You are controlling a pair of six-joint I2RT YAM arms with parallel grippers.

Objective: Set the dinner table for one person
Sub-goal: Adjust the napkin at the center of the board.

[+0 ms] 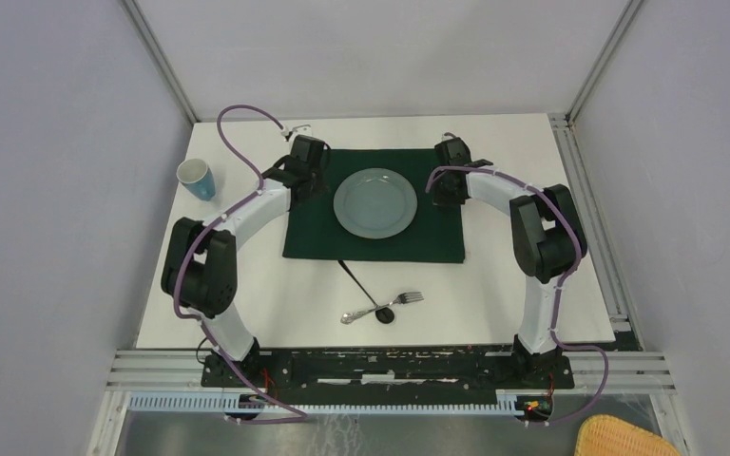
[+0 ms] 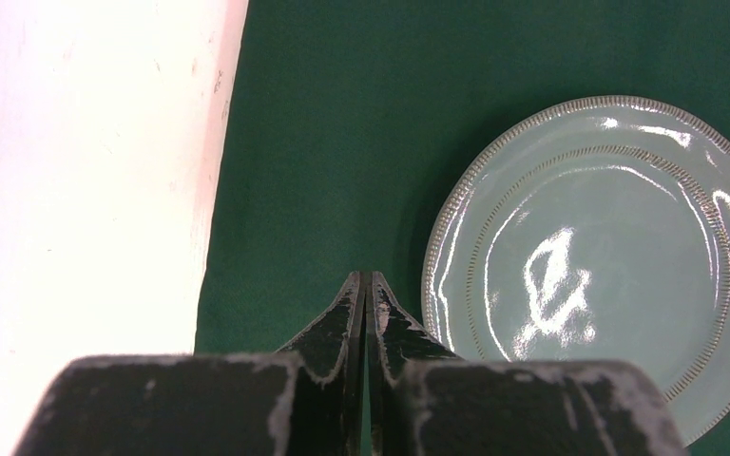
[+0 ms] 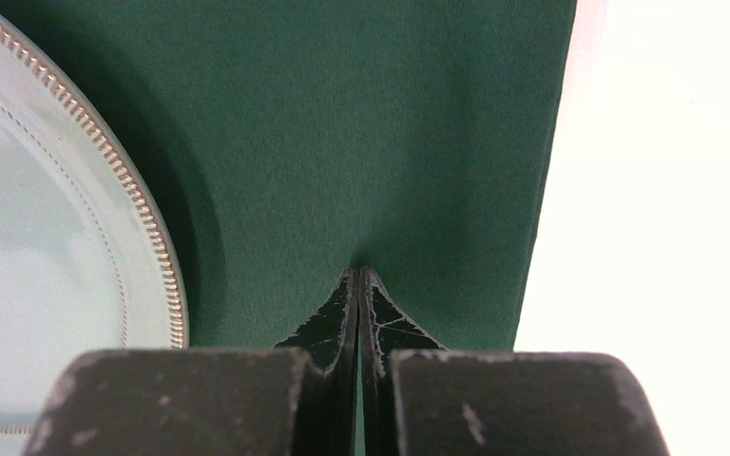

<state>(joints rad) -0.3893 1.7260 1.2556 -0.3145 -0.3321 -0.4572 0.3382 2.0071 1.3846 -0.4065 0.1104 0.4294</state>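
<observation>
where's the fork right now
In the top view the fork lies on the dinner table toward the edge nearest the arm bases, in front of the green cloth, right against the bowl of the black spoon.

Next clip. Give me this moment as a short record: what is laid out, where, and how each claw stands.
surface: white dinner table
cloth: dark green cloth, flat, mid-table
plate: pale green plate, empty, on the cloth
cup: blue cup, standing on bare table left of the cloth
cutlery: fork and black spoon, crossed, on bare table at the cloth's near side
left claw: left claw shut, tips over cloth left of the plate
right claw: right claw shut, tips over cloth right of the plate
held: cannot tell if either pinches the cloth
</observation>
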